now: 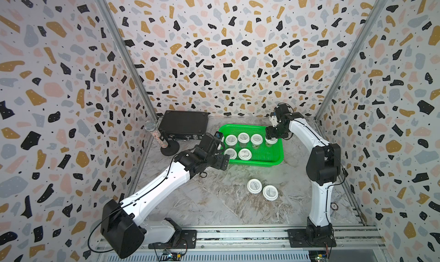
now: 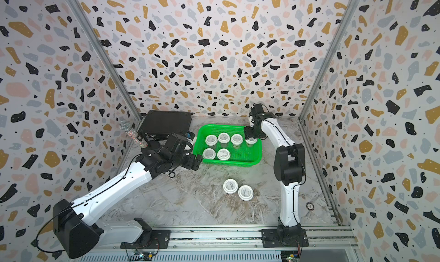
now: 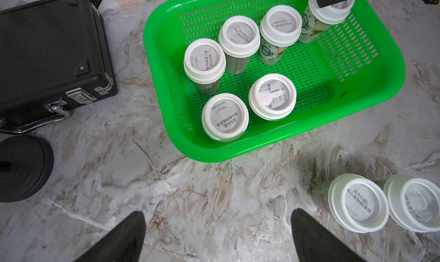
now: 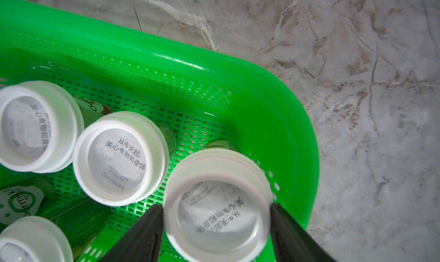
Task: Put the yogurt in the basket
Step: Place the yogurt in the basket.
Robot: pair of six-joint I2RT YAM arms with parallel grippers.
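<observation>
the right fingers (image 4: 142, 232) are partly closed on one yogurt cup (image 4: 217, 203), pressing its white lid from both sides; that cup is inside the green basket (image 1: 257, 163) at its far right corner — five other cups (image 1: 244, 154) stand in the basket with it; two more cups (image 1: 254, 186) stand side by side on the marble surface (image 1: 214, 201), in front of the basket and apart from it; the left fingers (image 3: 123, 237) are spread wide and hold nothing — they hang over the surface by the basket's near left corner
</observation>
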